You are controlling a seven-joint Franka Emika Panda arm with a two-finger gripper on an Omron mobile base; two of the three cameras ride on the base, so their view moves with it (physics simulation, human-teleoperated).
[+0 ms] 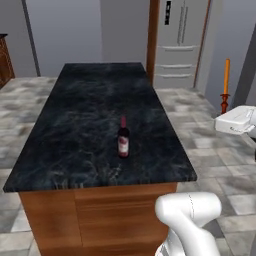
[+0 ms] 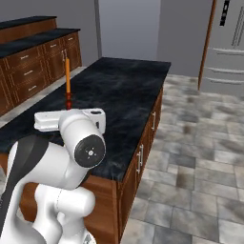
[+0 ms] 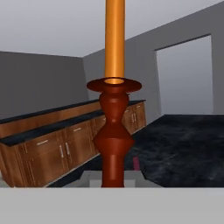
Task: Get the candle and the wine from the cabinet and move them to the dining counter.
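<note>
Dining counter (image 1: pixel 75 125) is waiting with its long black marble top, and most of that top is bare. Behind it, the grey fridge (image 1: pixel 176 45) is standing by the back wall, and brown drawers (image 2: pixel 28 76) are running along the side wall. Nothing is blocking the way to the top. The wine (image 1: pixel 123 137) is already standing upright near the front edge, so that part looks done. The gripper (image 3: pixel 113 181) is pinching the dark red holder low down, keeping the candle (image 1: pixel 226 85) upright so it can probably be set down straight, off beyond the counter's right edge.
</note>
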